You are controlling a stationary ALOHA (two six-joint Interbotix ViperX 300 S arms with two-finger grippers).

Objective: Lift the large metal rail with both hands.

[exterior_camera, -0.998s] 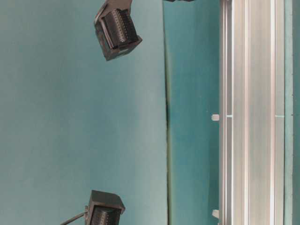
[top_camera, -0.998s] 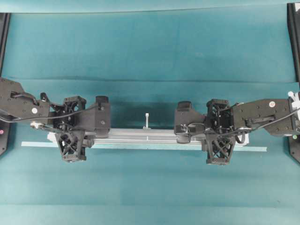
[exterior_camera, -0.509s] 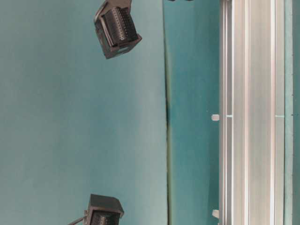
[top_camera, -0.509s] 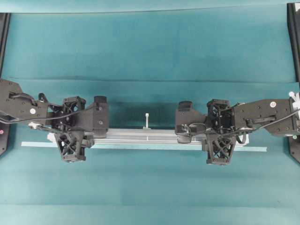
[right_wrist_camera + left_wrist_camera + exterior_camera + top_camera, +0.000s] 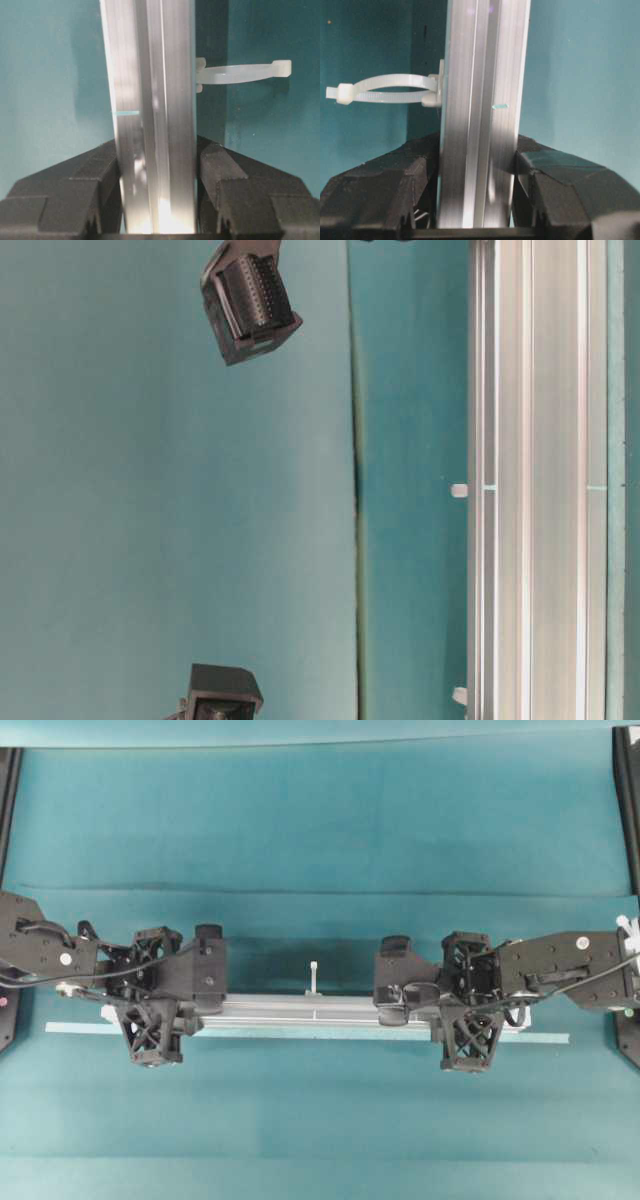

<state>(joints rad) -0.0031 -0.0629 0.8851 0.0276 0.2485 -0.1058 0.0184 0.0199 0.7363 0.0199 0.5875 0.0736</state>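
Two black lattice-fingered end effectors clamp the long silver grooved aluminium rail (image 5: 310,1010), which lies parallel to the near edge of the teal-covered counter (image 5: 320,810). The left end effector (image 5: 150,1010) and right end effector (image 5: 468,1012) each pinch it across its width near opposite ends. Rigid, smooth and probably fairly heavy, the rail likely calls for a level lift with even grips.

No text, label, brand, number or sign can be read in any view (the metal rail (image 5: 315,1011) carries only a small teal mark, no lettering, and the claw bodies are plain black).
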